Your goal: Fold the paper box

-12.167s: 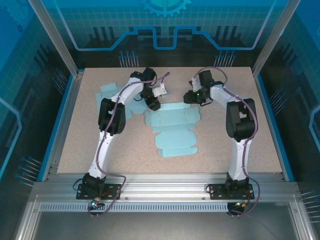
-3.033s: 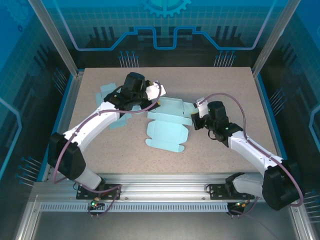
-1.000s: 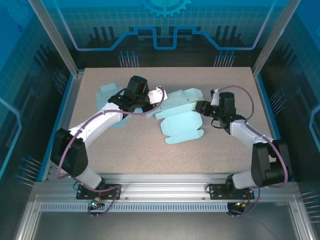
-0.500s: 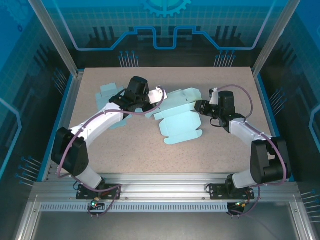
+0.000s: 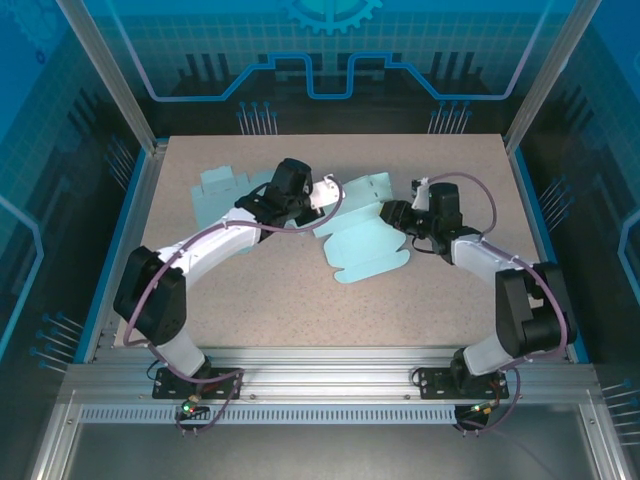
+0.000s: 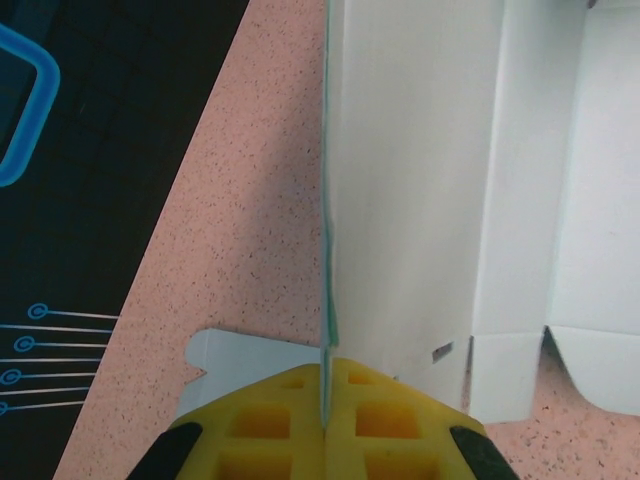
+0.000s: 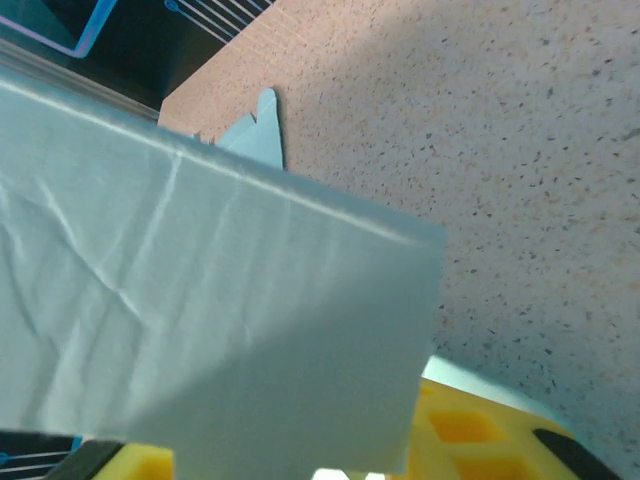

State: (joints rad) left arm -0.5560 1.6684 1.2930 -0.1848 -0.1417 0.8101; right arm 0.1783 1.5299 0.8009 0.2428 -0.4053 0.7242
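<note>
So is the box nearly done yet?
Not yet. Done: the box looks lifted off the table at its far part. In hand: the left fingers pinch one panel's edge; the right fingers are at another panel, grip unclear. Left: the walls and flaps aren't folded up, so no box shape. A spare sheet lies flat.

The pale blue paper box blank [image 5: 365, 245] is thin, matt card. Between the yellow pads [image 6: 265, 425] of the left gripper [image 6: 325, 400] its inner face looks plain white and smooth, with crisp scored folds. Close against the right gripper [image 5: 390, 213] the card shows fine wrinkles. The pads look like dull moulded rubber with square recesses. Beneath both grippers the speckled beige tabletop [image 5: 250, 300] is grainy and matt. The white arm shells [image 5: 215, 245] are glossy plastic.
</note>
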